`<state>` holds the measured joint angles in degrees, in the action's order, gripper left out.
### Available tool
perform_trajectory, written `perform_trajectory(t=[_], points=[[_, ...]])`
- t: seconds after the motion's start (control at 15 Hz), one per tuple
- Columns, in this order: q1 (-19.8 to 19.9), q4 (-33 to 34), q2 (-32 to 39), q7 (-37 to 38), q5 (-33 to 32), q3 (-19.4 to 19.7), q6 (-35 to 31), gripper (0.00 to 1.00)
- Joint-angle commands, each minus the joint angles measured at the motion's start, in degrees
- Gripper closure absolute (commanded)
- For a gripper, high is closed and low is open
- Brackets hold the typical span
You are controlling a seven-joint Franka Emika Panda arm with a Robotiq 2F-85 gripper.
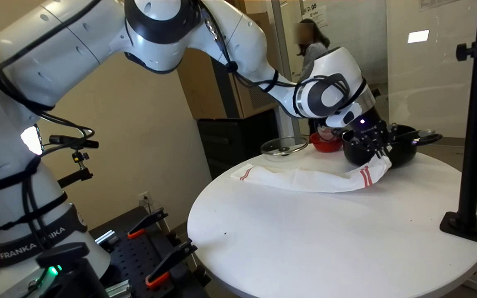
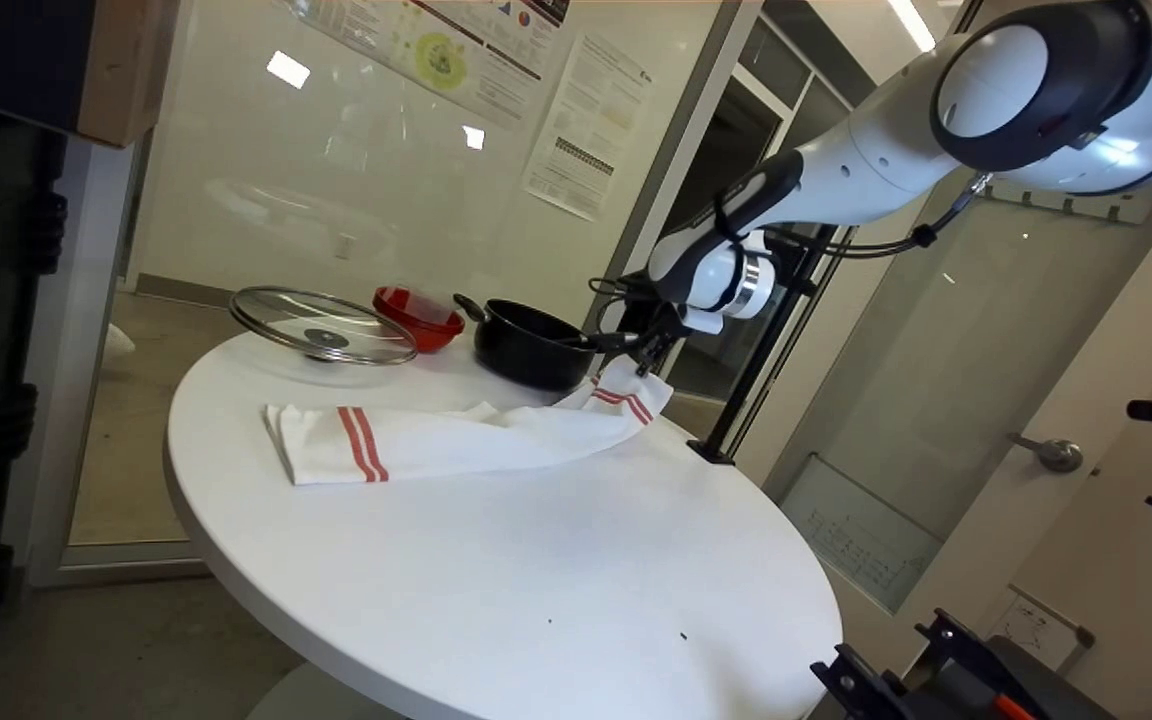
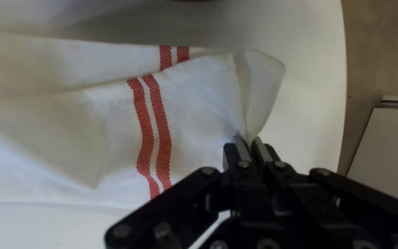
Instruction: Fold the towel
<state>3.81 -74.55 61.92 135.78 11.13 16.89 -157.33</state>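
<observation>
The gripper [image 3: 249, 141] is clamped narrow, one end of the white dish towel [image 2: 481, 440] pinched between its tips. Above it the Panda arm [image 1: 238, 41] reaches out from its base, elbow high, then slopes down across the round table [image 1: 325, 236], the wrist tipped so the tips point toward the tabletop. The dish towel lies there as a long narrow strip — its held end raised, the opposite end resting flat. Close by the gripper stands a black cooking pot [image 2: 531, 360]; I can't tell whether the two touch. Next along come a red bowl [image 2: 426, 325] and a round glass lid [image 2: 326, 338] with a metal rim. A black pole [image 1: 472, 124] is fixed at the table's edge. The dish towel is woven, layered and lightly rumpled — paired red stripes cross it near both ends.
</observation>
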Motion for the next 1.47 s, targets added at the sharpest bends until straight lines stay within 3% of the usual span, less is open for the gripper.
perform_trajectory(t=[0.0,0.4,0.8,1.4], points=[[-0.9,-1.0,-3.8,-3.0,-2.0,-0.4,-1.4,0.99],[-5.3,-5.6,-9.0,-9.2,-6.3,-0.8,-4.6,0.99],[-10.9,-15.7,-12.8,-18.1,-7.9,-2.0,-11.4,0.99],[-20.9,-23.1,-22.3,-20.8,-6.9,-2.1,-15.9,0.99]])
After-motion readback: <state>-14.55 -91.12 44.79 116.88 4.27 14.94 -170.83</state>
